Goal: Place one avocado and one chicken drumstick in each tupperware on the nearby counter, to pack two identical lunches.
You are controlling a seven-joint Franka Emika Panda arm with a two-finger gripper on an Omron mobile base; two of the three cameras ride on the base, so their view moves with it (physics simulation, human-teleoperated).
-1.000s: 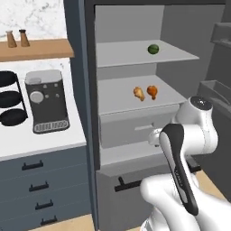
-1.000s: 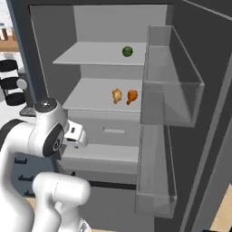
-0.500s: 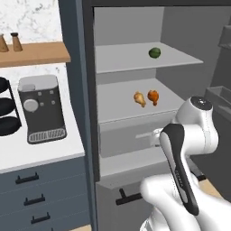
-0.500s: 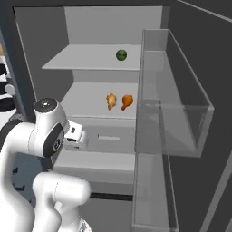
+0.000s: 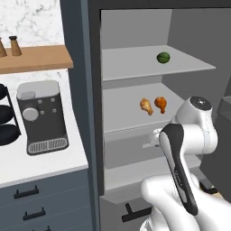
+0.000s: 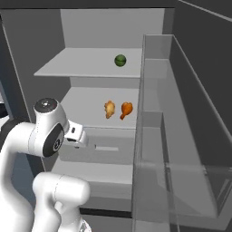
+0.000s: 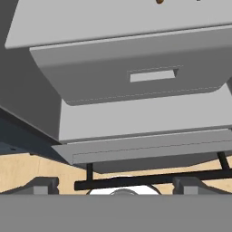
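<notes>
I am at the fetching step: my pincer [image 7: 116, 188], seemingly open and empty, must rise to the drumsticks [image 5: 153, 105] above it.

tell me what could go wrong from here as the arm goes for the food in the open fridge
1. The two orange chicken drumsticks lie close together on the middle shelf, so a grasp at one may knock the other.
2. The round dark green avocado could roll on the flat grey upper shelf if nudged.
3. The clear door bins stand near on the right and could catch a swinging elbow.
</notes>
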